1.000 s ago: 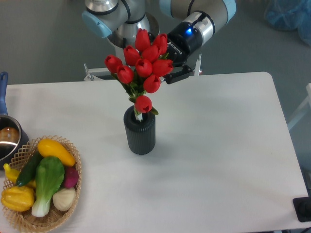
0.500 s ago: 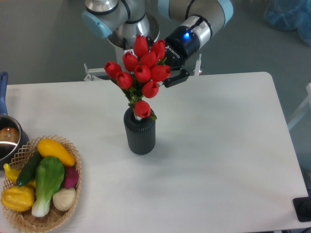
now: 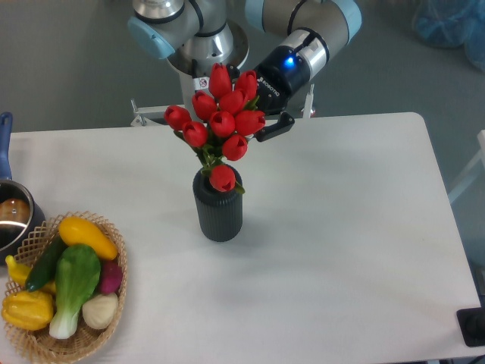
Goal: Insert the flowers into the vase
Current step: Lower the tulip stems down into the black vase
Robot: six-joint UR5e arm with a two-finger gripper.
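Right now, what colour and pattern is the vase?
Dark grey-black with fine vertical ribbing, seen in the fixed camera view: the vase.

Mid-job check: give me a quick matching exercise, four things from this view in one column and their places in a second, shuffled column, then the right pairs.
Things:
1. flowers
2. vase
3. wicker basket
4. metal pot

Places:
A. at the table's left edge, partly cut off by the frame
B. near the middle of the table, standing upright
C. front left corner, filled with vegetables
D. stems down in the vase's mouth, heads in front of the tool

Pairs: 1-D, 2-B, 3-C, 4-A
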